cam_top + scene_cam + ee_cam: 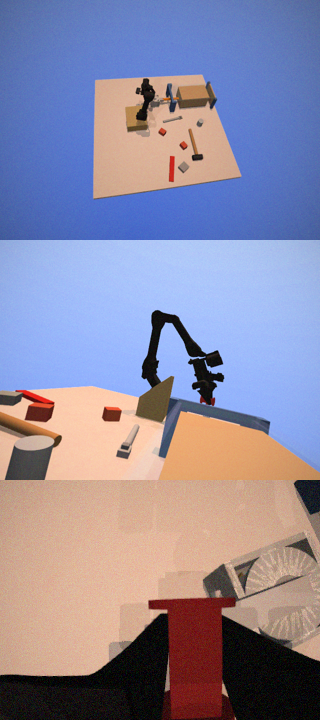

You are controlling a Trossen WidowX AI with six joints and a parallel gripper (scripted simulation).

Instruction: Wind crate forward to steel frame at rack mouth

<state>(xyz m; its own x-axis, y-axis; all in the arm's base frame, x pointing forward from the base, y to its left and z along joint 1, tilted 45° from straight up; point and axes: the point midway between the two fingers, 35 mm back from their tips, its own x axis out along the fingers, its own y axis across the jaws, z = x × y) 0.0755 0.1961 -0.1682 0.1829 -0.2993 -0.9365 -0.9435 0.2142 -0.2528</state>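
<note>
My gripper (187, 620) (207, 402) is shut on a red handle (195, 655) with a wider cap across its end; I take it for the winch handle. Its lower end and square key are hidden. In the wrist view the grey winch (232, 580) (155, 102) lies to the right of the handle, its ribbed drum showing. Whether the key is in the hole cannot be seen. An orange strap (169, 98) runs from the winch through the blue steel frame (171, 99) (165, 436) to the brown crate (193, 92) (206, 446). The crate sits flat, its front a little behind the frame.
A tan block (133, 114) (155, 402) stands by the arm's base. A grey wrench-like tool (172, 119), two red blocks (162, 131) (183, 145), a mallet (193, 142), a grey cylinder (200, 122), a grey block (183, 167) and a red bar (171, 169) lie on the bench (116, 167).
</note>
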